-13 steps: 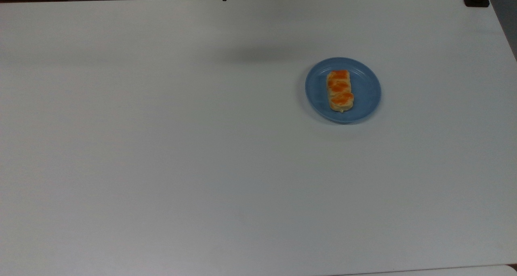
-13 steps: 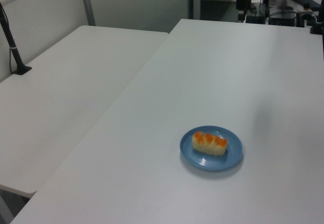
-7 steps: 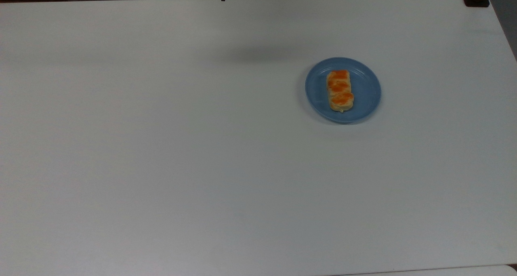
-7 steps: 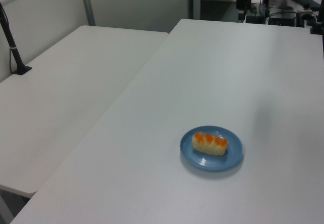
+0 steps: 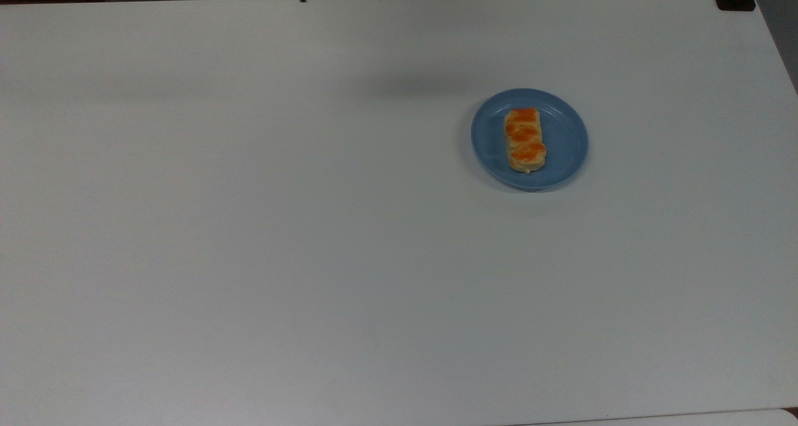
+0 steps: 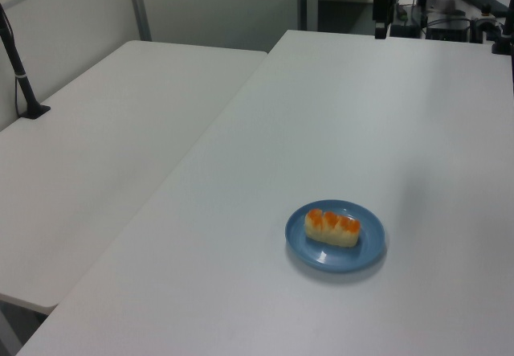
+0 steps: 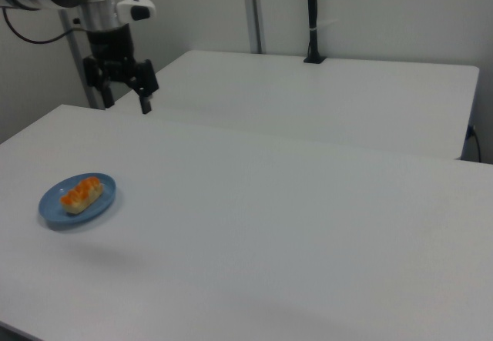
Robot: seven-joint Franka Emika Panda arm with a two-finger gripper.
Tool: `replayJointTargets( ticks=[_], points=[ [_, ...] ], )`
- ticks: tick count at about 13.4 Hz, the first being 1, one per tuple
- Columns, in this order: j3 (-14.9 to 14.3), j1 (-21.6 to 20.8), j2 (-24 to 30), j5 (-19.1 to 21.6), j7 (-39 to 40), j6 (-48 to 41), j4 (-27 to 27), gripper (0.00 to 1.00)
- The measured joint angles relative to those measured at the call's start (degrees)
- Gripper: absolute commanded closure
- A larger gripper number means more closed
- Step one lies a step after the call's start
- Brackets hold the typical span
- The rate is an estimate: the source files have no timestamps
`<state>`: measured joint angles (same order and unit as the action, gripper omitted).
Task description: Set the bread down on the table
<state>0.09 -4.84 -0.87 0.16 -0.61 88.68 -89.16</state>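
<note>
Gripper [image 7: 125, 104] now spread wide, empty, above table [image 7: 308, 225]; bread [image 7: 81, 194] unmoved on plate [image 7: 54, 206].

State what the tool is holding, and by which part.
Nothing. The tool hangs open and empty above the table, while the bread lies on the blue plate.

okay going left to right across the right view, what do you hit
Plate with the bread on it, then the gripper above the table, then the black post on the far table.
</note>
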Motion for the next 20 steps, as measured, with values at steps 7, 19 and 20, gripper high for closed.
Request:
replayJointTargets(
  ticks=[7,19,20],
  points=[
    [0.6,-19.0,-0.4,1.2,-19.0,3.6,-1.5,0.0],
    [0.7,-24.0,-20.5,0.9,-21.3,28.2,-9.7,0.0],
    [0.8,-24.0,-21.4,0.2,-22.9,30.4,-10.1,0.0]
  ],
)
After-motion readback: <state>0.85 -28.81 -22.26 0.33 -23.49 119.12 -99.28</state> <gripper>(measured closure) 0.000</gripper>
